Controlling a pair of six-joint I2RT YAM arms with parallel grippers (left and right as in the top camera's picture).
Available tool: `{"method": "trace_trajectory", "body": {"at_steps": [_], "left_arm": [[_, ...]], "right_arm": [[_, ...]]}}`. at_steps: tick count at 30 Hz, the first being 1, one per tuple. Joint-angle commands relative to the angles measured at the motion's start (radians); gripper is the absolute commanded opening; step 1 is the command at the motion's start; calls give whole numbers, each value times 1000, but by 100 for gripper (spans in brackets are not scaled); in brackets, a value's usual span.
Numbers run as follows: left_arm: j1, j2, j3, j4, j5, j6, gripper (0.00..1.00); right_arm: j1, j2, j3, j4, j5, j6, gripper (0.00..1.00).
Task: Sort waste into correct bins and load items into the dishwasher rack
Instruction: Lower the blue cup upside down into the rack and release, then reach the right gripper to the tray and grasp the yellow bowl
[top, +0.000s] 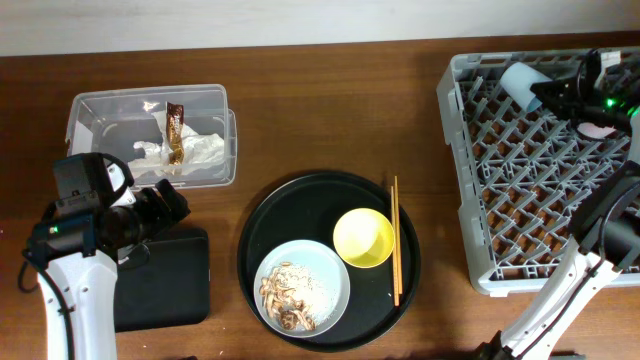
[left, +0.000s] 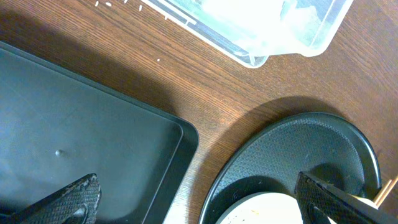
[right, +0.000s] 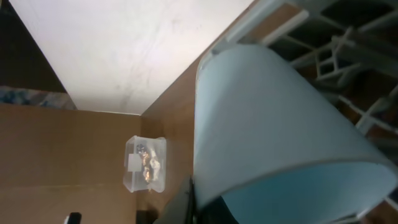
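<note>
Nearest on the worktop (top: 340, 120) is the pale grey plate (top: 325, 272). It sits on the near left part of the big round black tray (top: 300, 200). A pile of brown food scraps (top: 285, 295) lies on the plate. Just past the plate, on the same round tray, is the yellow bowl (top: 364, 238). It stands the right way up. The two wooden chopsticks (top: 396, 240) lie side by side just right of the bowl, pointing near to far.

To the left is the flat black tray (top: 165, 285). The left tool (top: 175, 205) hangs over its far edge. Its two fingers (left: 74, 199) are spread wide apart and it has nothing in it.

Farther back on the left is the clear tub (top: 90, 110). The crumpled white napkin (top: 190, 155) and the brown-and-gold wrapper (top: 175, 133) are both inside it.

On the right is the big grey dishwasher rack (top: 455, 160). In its far left corner is the light-blue cup (top: 522, 80), lying on its side. The right tool (top: 548, 95) is closed on this cup, with a dark finger (right: 205, 202) against its rim. A small pink thing (top: 598, 128) shows in the rack under the right arm, but it is too hidden to tell what it is.
</note>
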Motion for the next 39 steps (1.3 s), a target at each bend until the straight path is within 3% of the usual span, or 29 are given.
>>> {"method": "trace_trajectory", "body": {"at_steps": [1,11,16,21,24,30,33,39], "left_arm": [[5,-11,13,-1,-4,-13,99],[5,-11,13,-1,-4,-13,99],[5,-11,13,-1,-4,-13,99],[5,-11,13,-1,-4,-13,99],[5,-11,13,-1,-4,-13,99],[5,-11,13,-1,-4,-13,99],[5,-11,13,-1,-4,-13,99],[5,-11,13,-1,-4,-13,99]], "right_arm": [[-34,39,-35,-53,112,5,4],[-97,-43,-35,-216,187,-15,15],[-109,-165,-35,-256,188,-11,20],[-114,-344,-35,-239,396,118,24],[-93,-433,-35,-206,487,151,40],[17,-447,-35,-134,622,216,39],[113,-436,-36,-127,767,227,29],[281,-470,-37,-182,781,169,32]]}}
